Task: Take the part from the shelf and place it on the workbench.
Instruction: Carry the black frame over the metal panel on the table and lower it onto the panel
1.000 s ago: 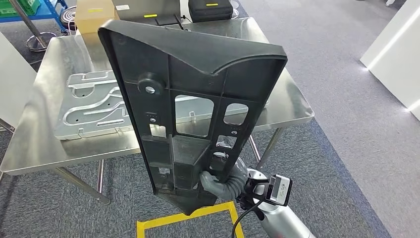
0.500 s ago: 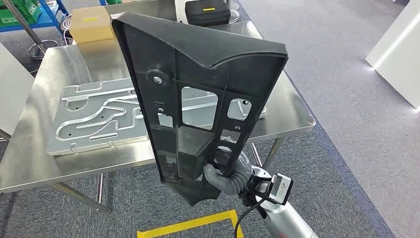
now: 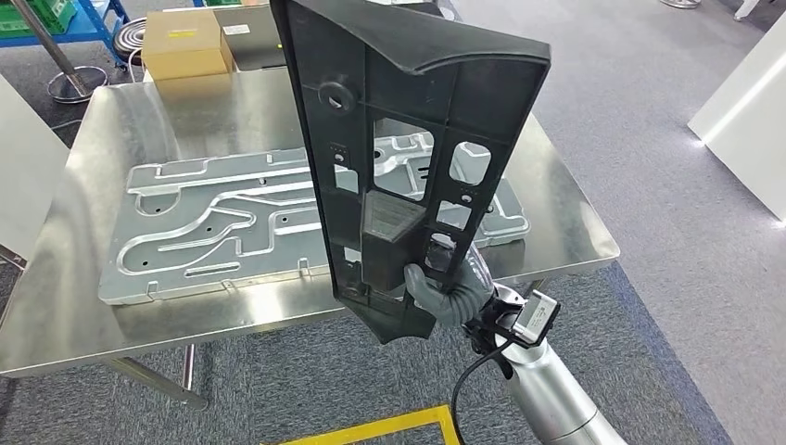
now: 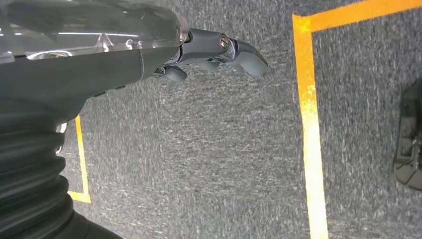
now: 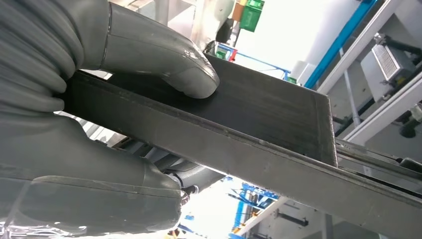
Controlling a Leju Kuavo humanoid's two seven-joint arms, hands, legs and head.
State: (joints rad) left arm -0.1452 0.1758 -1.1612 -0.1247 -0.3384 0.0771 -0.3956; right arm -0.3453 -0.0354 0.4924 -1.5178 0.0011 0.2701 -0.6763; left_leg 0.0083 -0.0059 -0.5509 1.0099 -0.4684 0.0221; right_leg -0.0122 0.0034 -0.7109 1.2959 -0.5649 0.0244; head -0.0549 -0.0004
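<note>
1. Worktop [image 3: 111, 315]: shiny steel, standing on grey carpet in the head view.
2. Stamped metal plate [image 3: 213, 222]: silver, channelled, lying flat on the worktop and covering most of its middle.
3. Part [image 3: 408, 139]: big black ribbed plastic panel with cut-out windows, held roughly upright with its wide end up. It is off the surface, in front of the worktop's near edge and overlapping the plate in the head view.
4. Right hand [image 3: 443, 289]: grips the part at its narrow lower end. In the right wrist view the grey thumb [image 5: 164, 55] presses one face of the panel edge and the rest of the hand wraps the other side; fingers closed tight on it.
5. Left hand [image 4: 149, 55]: hangs over the carpet [image 4: 199, 159], fingers [image 4: 239, 52] curled in slightly, holding nothing. It is fully open.
6. Cardboard box [image 3: 183, 42]: at the far left corner of the worktop, well apart from the part.
7. Yellow floor tape [image 4: 308, 124]: corner marks on the carpet below the left hand; another strip [image 3: 371, 428] near the robot in the head view.
</note>
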